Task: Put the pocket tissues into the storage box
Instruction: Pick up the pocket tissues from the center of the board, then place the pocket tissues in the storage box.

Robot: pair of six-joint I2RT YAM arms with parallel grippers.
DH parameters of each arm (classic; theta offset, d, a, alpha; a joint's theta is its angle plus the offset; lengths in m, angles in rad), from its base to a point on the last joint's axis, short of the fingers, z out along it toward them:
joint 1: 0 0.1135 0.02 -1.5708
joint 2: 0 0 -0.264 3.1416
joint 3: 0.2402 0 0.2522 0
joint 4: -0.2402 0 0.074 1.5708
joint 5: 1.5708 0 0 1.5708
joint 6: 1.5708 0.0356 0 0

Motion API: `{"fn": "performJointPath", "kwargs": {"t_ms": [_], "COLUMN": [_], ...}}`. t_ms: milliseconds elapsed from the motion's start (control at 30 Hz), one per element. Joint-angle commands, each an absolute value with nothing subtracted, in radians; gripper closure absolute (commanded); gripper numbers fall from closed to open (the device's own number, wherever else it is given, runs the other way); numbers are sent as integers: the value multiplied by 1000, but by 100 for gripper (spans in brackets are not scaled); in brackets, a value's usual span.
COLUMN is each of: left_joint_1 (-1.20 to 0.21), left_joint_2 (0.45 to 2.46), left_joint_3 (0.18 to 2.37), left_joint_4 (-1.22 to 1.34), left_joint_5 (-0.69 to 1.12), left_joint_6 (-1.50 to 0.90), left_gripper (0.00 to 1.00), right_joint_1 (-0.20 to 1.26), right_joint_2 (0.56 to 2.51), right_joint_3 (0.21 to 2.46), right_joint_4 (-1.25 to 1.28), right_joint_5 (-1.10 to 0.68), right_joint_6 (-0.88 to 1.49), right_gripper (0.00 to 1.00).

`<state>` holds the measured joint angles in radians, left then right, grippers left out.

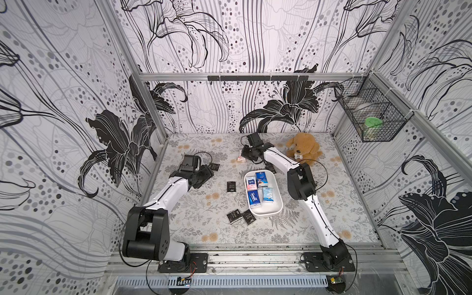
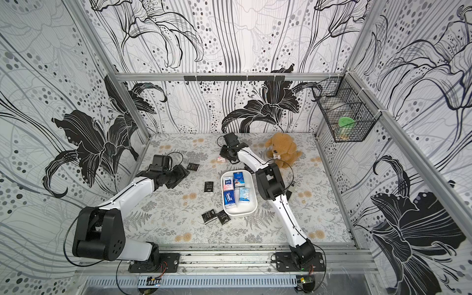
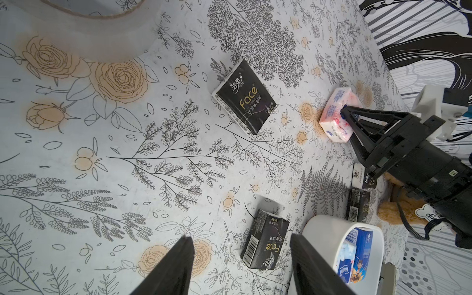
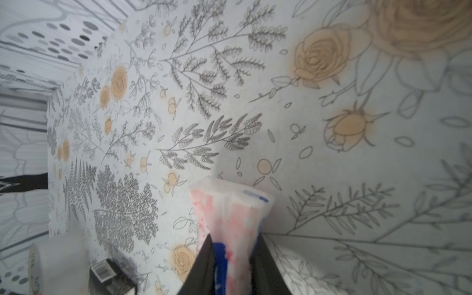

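**Inspector:** State of the right gripper [image 4: 233, 255]?

**Assessor:** It is pressed onto the pink-white packet [image 4: 229, 209] from both sides, pinching it, apparently toward one end. The packet lies on the table [image 1: 194, 212] at 11 o'clock from the storage box [image 1: 267, 209], well apart from it. It does not look lifted in the left wrist view.

**Inspector:** Hazards from here?

**Assessor:** Three, in my judgement.
- **Slipping:** the wrapper is soft, and if the hold is off-centre the free end could sag or swing, and the packet could slide out on the way up.
- **Sweeping:** the route back passes the black packets [image 3: 357, 204] at 12 o'clock of the box, close by the forearm. A low carry could sweep them.
- **Stacking:** four packets already fill most of the box. A release there would stack, and the packet might tip over the rim. The bare floor toward 5 o'clock looks safer.

**Inspector:** Pose?

**Assessor:** The right arm has its elbow raised at the box's 3 o'clock side. Its forearm reaches toward 11 o'clock with the wrist pitched down, and the plush dog [image 1: 304, 149] sits just beside it. The left gripper [image 1: 204, 176] hovers between 9 and 10 o'clock, fingers spread and holding nothing. More black packets lie at 7 and 9 o'clock.
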<state>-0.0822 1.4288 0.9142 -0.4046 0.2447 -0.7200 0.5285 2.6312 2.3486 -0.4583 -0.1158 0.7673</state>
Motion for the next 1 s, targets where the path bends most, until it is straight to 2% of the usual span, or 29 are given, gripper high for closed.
{"fn": "performJointPath", "kwargs": {"t_ms": [0,400,733,967], "left_joint_1": [-74,-88,-204,-254], "left_joint_2": [1395,1394,1429,1453], "left_joint_3": [901,900,932,970], "left_joint_4": [-400,-358,-344,-347], "left_joint_5": [254,378,352,336], "left_joint_6": [-704,-722,-756,-772], "left_gripper": [35,35,36,36], "right_joint_1": [529,528,528,533], "right_joint_2": [2498,1980,1573,1442], "right_joint_3": [2313,1802,1317,1073], "right_joint_4": [-475,-556,-652,-573], "right_joint_5": [-184,-207,-127,-171], "right_joint_6": [684,473,476,567], "right_gripper": [87,86,85,85]}}
